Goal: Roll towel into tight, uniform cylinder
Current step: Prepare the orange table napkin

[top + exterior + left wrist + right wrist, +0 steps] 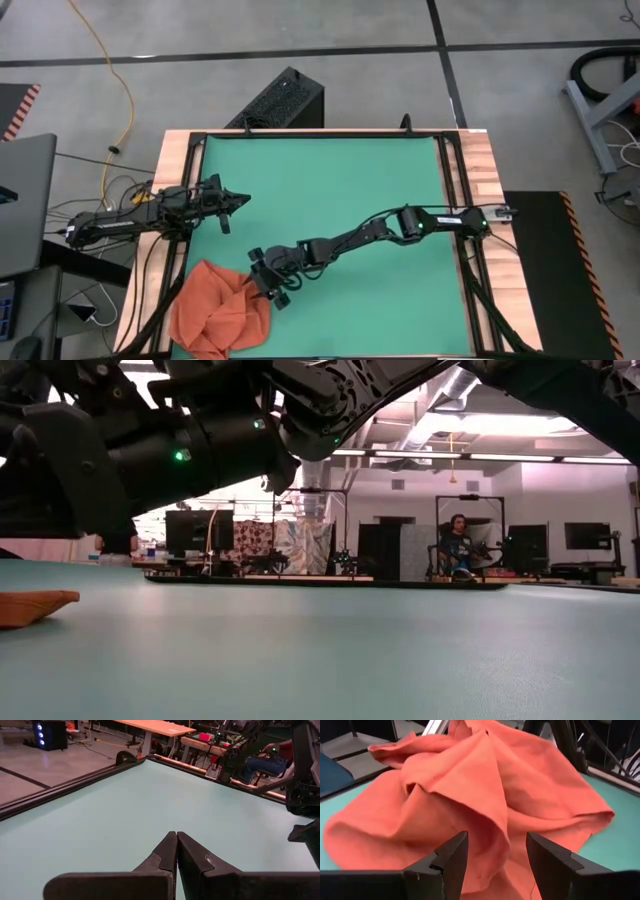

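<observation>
Just ahead of the right gripper (495,857), whose fingers stand apart around a raised fold, the towel (470,800) lies crumpled; it needs flattening before rolling, so a corner grasp seems next. Left gripper (176,851) waits, pinched together.

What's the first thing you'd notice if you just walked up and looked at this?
The crumpled orange-red towel bunched at the near left corner of the green mat, partly over its edge. The right pincer is open right at the cloth, a raised fold between its fingers. The left pincer is shut, waiting over bare mat at the left side.
</observation>
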Motion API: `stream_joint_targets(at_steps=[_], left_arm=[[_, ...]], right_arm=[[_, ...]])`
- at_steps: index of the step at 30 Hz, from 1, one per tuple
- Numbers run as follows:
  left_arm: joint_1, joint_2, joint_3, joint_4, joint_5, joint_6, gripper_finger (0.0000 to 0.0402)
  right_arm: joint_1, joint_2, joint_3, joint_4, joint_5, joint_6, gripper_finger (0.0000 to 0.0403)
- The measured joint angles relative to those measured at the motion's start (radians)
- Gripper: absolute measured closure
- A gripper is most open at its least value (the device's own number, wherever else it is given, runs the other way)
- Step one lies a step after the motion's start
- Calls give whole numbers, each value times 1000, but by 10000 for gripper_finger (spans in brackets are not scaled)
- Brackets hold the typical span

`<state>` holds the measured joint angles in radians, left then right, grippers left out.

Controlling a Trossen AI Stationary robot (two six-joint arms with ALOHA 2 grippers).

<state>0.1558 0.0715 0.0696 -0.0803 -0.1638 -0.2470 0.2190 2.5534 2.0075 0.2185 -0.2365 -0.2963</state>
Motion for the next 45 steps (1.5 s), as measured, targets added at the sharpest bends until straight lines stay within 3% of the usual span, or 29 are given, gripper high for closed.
stream_joint_targets(at_steps=[15, 21, 26, 30, 37, 41, 45], left_arm=[[0, 0, 0, -1, -1, 1, 401], [0, 0, 0, -6, -2, 1, 401], [0, 0, 0, -6, -2, 1, 401], [0, 0, 0, -6, -1, 0, 401], [0, 0, 0, 7, 80, -36, 401], [0, 0, 0, 50, 80, -51, 401], [0, 0, 0, 95, 61, -42, 401]], right_arm=[[0, 24, 0, 47, -27, 0, 212], [-1, 21, 0, 75, -51, -1, 283], [-1, 22, 0, 71, -53, -10, 381], [-1, 18, 0, 74, -44, -25, 391], [9, -100, 0, -157, 327, -48, 399], [9, -191, 2, -374, 614, -29, 400], [10, -272, 0, -644, 970, 100, 401]])
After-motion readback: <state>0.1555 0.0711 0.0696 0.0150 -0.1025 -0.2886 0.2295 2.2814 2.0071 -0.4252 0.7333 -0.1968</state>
